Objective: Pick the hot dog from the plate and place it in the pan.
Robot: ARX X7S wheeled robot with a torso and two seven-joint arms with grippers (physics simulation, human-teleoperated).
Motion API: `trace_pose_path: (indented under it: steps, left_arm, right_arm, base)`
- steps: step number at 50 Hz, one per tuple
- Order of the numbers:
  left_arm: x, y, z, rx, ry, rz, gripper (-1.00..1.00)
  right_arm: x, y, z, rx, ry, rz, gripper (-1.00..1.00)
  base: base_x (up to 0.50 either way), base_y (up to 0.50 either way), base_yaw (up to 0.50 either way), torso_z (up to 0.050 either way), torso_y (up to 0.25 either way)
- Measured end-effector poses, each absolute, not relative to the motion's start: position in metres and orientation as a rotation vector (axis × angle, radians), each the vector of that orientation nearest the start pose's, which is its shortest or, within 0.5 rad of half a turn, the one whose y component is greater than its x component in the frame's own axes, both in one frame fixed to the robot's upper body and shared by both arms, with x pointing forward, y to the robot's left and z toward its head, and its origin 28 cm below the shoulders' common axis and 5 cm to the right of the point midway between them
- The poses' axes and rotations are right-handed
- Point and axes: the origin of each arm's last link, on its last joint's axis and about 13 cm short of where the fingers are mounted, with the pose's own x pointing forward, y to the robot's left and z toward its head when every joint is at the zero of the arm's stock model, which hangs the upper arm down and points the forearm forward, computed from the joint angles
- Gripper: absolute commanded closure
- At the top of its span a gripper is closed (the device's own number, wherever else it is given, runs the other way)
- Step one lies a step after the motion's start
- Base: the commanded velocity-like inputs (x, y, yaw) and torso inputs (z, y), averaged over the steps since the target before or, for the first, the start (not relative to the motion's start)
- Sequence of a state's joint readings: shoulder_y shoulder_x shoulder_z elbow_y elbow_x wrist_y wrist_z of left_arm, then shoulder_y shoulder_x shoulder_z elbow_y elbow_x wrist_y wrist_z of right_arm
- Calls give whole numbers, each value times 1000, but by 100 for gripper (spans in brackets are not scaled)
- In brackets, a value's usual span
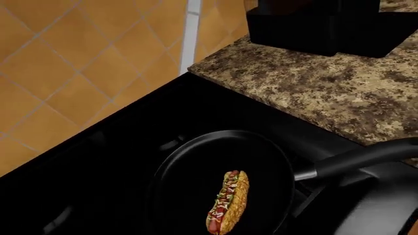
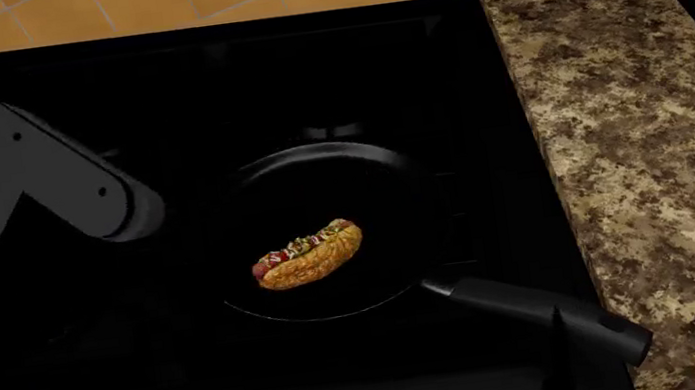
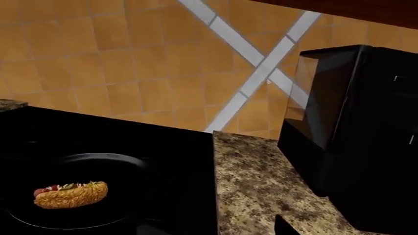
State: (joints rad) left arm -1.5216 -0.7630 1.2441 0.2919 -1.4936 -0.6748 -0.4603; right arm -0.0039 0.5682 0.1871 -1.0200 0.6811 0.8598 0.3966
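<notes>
The black stove [image 2: 173, 97] occupied most of the head view, with granite counter [image 2: 634, 117] alongside. The pan [image 2: 358, 168] sat on it, handle toward the robot. The hot dog [image 2: 308, 255] lay inside the pan, off centre, with nothing gripping it. No plate was visible. The left arm [image 2: 37, 185] hung near the pan; jaw state could not be determined for either gripper. Risk assessed: a withdrawing arm striking the handle and shifting the pan.
</notes>
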Motion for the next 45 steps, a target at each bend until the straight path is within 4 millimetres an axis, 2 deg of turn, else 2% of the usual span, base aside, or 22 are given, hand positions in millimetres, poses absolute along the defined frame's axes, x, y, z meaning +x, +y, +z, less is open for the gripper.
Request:
trace_pose_path:
  steps: [26,45]
  left_arm:
    - [213,231,266,304,115,-443,-100]
    - [184,245,266,258,77,-336,-100]
  right_arm:
    - [140,-147,190,-187,-160,5,-100]
    - [136,-147,217,-218,-202,8,-100]
  base:
    - [0,0,0,0,0]
    - [0,0,0,0,0]
